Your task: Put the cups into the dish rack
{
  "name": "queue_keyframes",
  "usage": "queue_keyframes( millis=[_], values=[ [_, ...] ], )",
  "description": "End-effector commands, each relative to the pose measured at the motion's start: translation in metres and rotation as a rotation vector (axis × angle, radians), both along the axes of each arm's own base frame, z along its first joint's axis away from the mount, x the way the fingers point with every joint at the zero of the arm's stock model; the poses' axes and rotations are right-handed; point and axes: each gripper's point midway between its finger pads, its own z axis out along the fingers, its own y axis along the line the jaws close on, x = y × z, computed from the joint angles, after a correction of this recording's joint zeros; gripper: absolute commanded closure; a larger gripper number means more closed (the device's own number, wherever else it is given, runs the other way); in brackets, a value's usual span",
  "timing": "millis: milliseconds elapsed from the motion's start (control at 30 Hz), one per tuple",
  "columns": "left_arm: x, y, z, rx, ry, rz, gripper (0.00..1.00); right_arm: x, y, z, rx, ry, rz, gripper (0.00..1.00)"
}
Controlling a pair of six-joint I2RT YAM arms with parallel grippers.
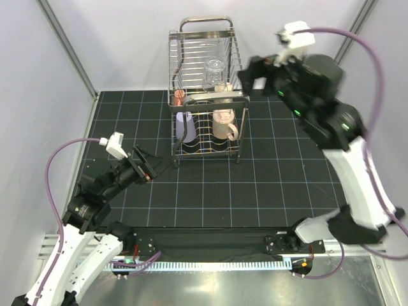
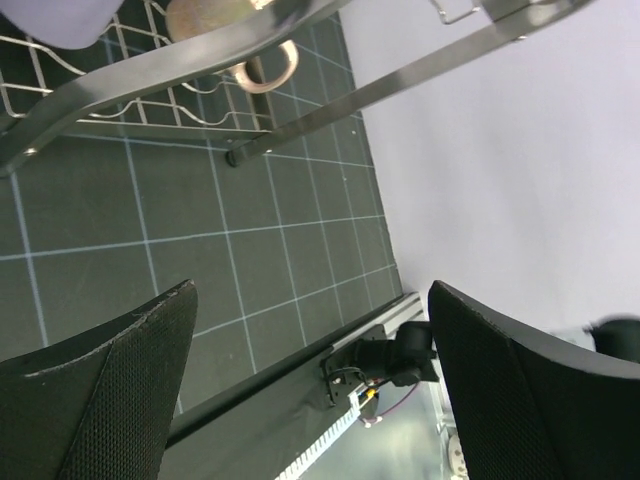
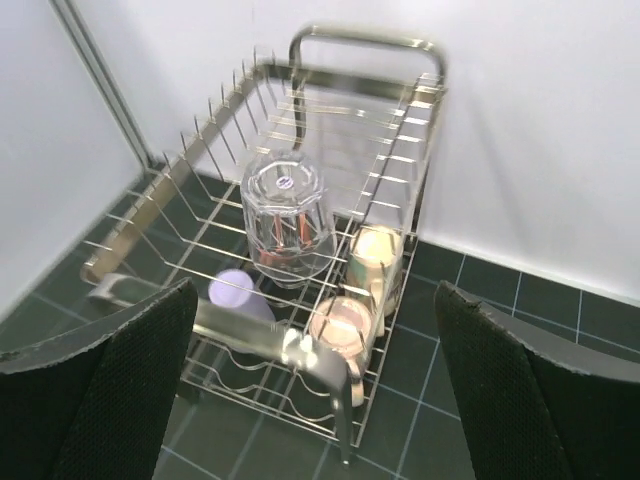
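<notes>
The steel wire dish rack (image 1: 205, 20) stands at the back of the mat. On its top tier a clear glass (image 1: 215, 69) sits upside down. On the lower tier are the tan mug, the pinkish mug (image 1: 224, 125) and the lavender tumbler (image 1: 185, 126). The right wrist view shows the rack (image 3: 365, 40), glass (image 3: 285, 205), tan mug (image 3: 375, 255), pinkish mug (image 3: 340, 325) and tumbler (image 3: 238, 292). My right gripper (image 1: 244, 80) (image 3: 315, 290) is open and empty, above the rack's right side. My left gripper (image 1: 159, 164) (image 2: 312, 290) is open and empty, left of the rack's front.
A black grid mat (image 1: 255, 185) covers the table. White walls stand behind and at the sides, with a metal post (image 1: 64, 44) at the back left. The rack's lower frame (image 2: 150, 70) and the pinkish mug's handle (image 2: 270, 70) show in the left wrist view.
</notes>
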Motion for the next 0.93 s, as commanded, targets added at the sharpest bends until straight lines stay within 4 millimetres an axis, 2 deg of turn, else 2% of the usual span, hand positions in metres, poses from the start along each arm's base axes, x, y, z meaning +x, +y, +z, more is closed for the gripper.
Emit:
queue_keyframes(
  millis=[0, 33, 100, 133, 167, 200, 233, 267, 300, 333, 367, 400, 467, 500, 567, 600, 633, 667, 767, 800, 833, 867, 900],
  values=[
    [0.005, 0.004, -0.014, 0.021, 0.035, 0.032, 0.07, -0.029, -0.038, -0.009, 0.071, 0.032, -0.104, 0.0],
    [0.005, 0.003, -0.016, 0.021, 0.042, 0.028, 0.07, -0.048, -0.054, -0.006, 0.095, 0.023, -0.118, 0.0],
    [0.005, 0.002, -0.024, 0.022, 0.064, 0.025, 0.07, -0.059, -0.067, -0.027, 0.099, 0.067, -0.157, 0.0],
    [0.005, 0.001, -0.026, 0.021, 0.072, 0.02, 0.07, -0.071, -0.077, -0.051, 0.098, 0.116, -0.18, 0.0],
    [0.004, 0.0, -0.028, 0.018, 0.078, 0.016, 0.07, -0.076, -0.08, -0.066, 0.093, 0.147, -0.186, 0.0],
    [0.003, 0.0, -0.03, 0.015, 0.089, 0.017, 0.07, -0.078, -0.082, -0.098, 0.059, 0.209, -0.2, 0.0],
    [0.003, 0.0, -0.03, 0.013, 0.088, 0.016, 0.07, -0.084, -0.087, -0.115, 0.07, 0.253, -0.224, 0.0],
    [0.002, 0.0, -0.033, 0.011, 0.095, 0.015, 0.07, -0.097, -0.095, -0.12, 0.095, 0.254, -0.227, 0.0],
    [0.001, -0.001, -0.034, 0.008, 0.097, 0.013, 0.07, -0.1, -0.096, -0.154, 0.064, 0.316, -0.24, 0.0],
    [0.001, -0.001, -0.035, 0.005, 0.105, 0.013, 0.07, -0.104, -0.097, -0.166, 0.077, 0.334, -0.239, 0.0],
    [0.0, -0.001, -0.037, 0.003, 0.108, 0.009, 0.07, -0.118, -0.098, -0.17, 0.116, 0.325, -0.196, 0.0],
    [-0.001, -0.001, -0.041, 0.006, 0.118, 0.01, 0.07, -0.121, -0.096, -0.205, 0.084, 0.381, -0.189, 0.0],
    [-0.002, -0.001, -0.045, -0.005, 0.134, 0.013, 0.07, -0.132, -0.097, -0.218, 0.149, 0.369, -0.176, 0.0],
    [-0.002, -0.002, -0.047, -0.009, 0.139, 0.011, 0.07, -0.135, -0.097, -0.248, 0.135, 0.415, -0.178, 0.0],
    [-0.002, -0.002, -0.054, -0.015, 0.159, 0.014, 0.06, -0.138, -0.089, -0.265, 0.187, 0.437, -0.153, 0.0],
    [-0.002, -0.003, -0.054, -0.02, 0.157, 0.013, 0.07, -0.144, -0.084, -0.284, 0.194, 0.472, -0.122, 0.0],
    [-0.002, -0.003, -0.058, -0.021, 0.164, 0.014, 0.06, -0.144, -0.079, -0.289, 0.221, 0.477, -0.107, 0.0],
    [-0.002, -0.004, -0.061, -0.026, 0.172, 0.014, 0.06, -0.147, -0.075, -0.307, 0.236, 0.522, -0.103, 0.0],
    [-0.001, -0.007, -0.065, -0.043, 0.177, 0.006, 0.06, -0.148, -0.074, -0.322, 0.301, 0.538, -0.122, 0.0],
    [-0.002, -0.009, -0.064, -0.054, 0.173, -0.008, 0.06, -0.149, -0.074, -0.339, 0.302, 0.562, -0.133, 0.0],
    [0.0, -0.013, -0.064, -0.073, 0.153, -0.025, 0.05, -0.148, -0.072, -0.333, 0.33, 0.521, -0.111, 0.0],
    [-0.001, -0.016, -0.061, -0.102, 0.142, -0.043, 0.04, -0.148, -0.073, -0.337, 0.322, 0.505, -0.103, 0.0],
    [-0.001, -0.021, -0.057, -0.135, 0.12, -0.066, 0.02, -0.151, -0.071, -0.333, 0.326, 0.48, -0.073, 0.0]
  ],
)
